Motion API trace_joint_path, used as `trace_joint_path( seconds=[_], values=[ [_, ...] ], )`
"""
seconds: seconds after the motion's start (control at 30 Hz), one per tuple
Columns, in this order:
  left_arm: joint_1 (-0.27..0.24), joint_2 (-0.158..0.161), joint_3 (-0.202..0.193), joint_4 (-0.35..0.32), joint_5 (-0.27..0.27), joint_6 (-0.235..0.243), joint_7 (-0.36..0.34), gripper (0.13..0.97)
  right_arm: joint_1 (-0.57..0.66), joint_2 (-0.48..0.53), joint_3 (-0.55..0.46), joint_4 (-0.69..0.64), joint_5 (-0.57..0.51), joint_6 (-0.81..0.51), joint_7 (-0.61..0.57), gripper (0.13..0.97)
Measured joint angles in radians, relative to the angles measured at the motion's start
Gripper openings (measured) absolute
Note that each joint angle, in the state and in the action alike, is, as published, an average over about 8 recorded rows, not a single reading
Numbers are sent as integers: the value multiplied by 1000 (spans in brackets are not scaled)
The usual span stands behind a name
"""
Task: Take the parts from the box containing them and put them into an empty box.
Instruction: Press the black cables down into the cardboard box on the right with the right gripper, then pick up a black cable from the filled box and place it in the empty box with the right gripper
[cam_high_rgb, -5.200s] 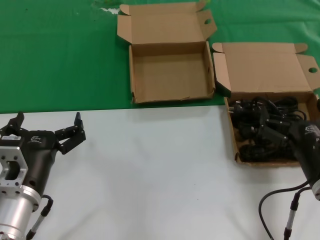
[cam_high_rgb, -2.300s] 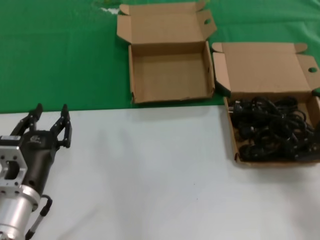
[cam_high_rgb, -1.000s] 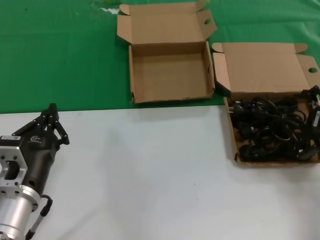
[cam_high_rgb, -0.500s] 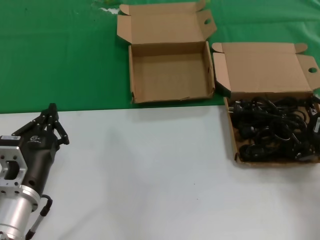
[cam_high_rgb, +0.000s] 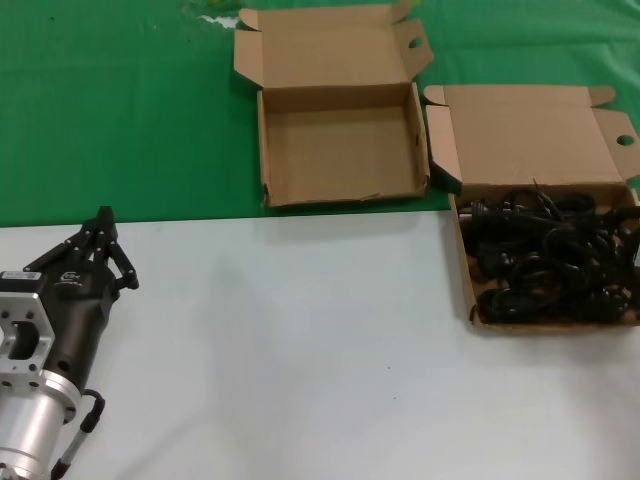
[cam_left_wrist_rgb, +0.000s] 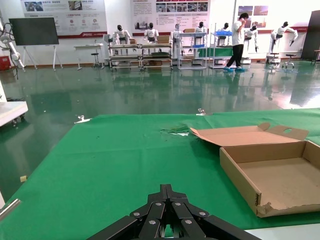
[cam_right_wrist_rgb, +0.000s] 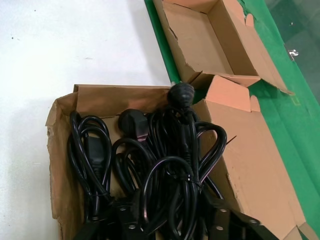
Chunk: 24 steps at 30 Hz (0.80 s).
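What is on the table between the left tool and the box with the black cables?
Only bare white tabletop lies between the left tool and the cable box, head view.

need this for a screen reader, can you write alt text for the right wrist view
A tangle of black power cables fills a shallow brown cardboard box with its lid open, seen close from above. One cable bunch with its plug stands above the rest. Beyond it sits a second, empty cardboard box on green cloth.
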Motion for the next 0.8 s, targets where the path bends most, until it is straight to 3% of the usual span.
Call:
trace_joint_path(
  seconds=[0.23, 0.53, 0.8],
  values=[
    [0, 0, 0, 0, 0, 0, 0, 139, -6, 2, 5, 4, 1, 5, -3, 386],
    [0, 0, 0, 0, 0, 0, 0, 139, -14, 11, 16, 10, 8, 8, -7, 243],
    [0, 0, 0, 0, 0, 0, 0, 139, -26, 40, 31, 51, 18, -2, 14, 227]
  ],
)
